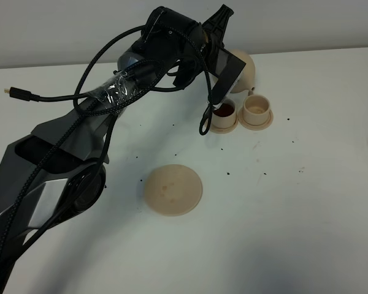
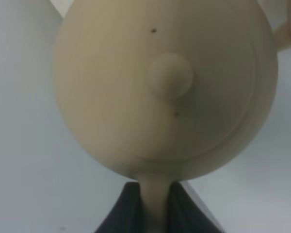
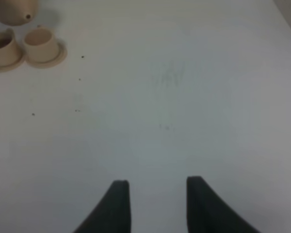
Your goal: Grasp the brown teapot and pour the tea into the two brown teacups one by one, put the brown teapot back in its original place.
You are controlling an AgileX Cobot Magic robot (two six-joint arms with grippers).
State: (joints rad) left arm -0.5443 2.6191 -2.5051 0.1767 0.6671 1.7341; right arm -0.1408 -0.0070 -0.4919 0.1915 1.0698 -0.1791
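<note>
My left gripper (image 1: 228, 60) is shut on the loop handle of the brown teapot (image 1: 244, 68), which is held just behind the two brown teacups. In the left wrist view the teapot (image 2: 136, 97) fills the frame, lid knob toward the camera, with its handle pinched by the dark fingers (image 2: 128, 208). The left cup (image 1: 224, 113) holds dark liquid. The inside of the right cup (image 1: 256, 108) looks pale. Each cup stands on a small saucer. The original place, a flat round saucer plate (image 1: 173, 189), lies bare at mid-table. My right gripper (image 3: 157, 194) is open over bare table, far from the cups (image 3: 41, 42).
A black cable with a plug end (image 1: 15, 92) hangs from the left arm above the white table (image 1: 306, 202). Small dark specks are scattered around the cups and the plate. The left arm's body (image 1: 55, 177) spans the left side.
</note>
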